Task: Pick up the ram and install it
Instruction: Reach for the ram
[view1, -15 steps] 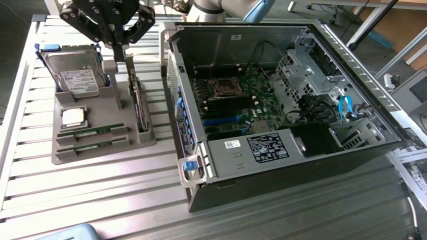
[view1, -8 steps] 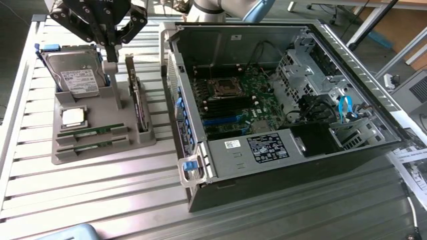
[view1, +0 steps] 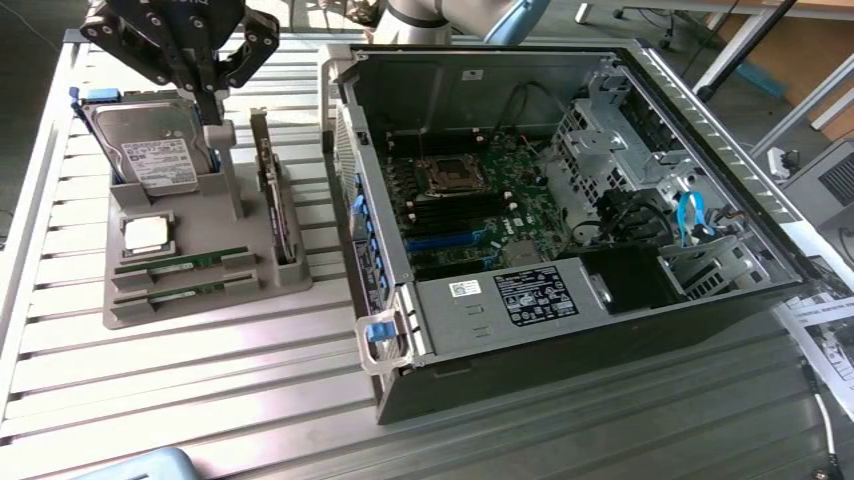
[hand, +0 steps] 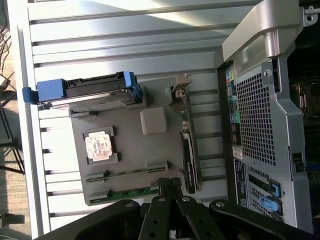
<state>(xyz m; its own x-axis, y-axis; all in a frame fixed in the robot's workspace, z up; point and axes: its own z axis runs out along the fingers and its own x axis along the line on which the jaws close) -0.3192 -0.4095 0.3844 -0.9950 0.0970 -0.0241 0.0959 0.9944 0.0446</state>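
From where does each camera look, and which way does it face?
Exterior view: raised off the arm, looking down obliquely at the open computer case and grey holder; the hand shows by the hard drive.
Wrist view: on the wrist, looking down on the holder; the shut hand shows.
Shared: holder, hard drive, computer case, hand.

so the gripper (view1: 214, 90) gets chopped off by the frame edge above the grey holder (view1: 274, 285). The 2 ram sticks (view1: 180, 264) sit edge-up in the holder's slots, chips too small to make out. On the wrist cam the gripper (hand: 170, 182) covers the holder's (hand: 145, 150) edge beside the outer ram stick (hand: 127, 192). The label on the hard drive (view1: 154, 150) in the holder is unreadable.
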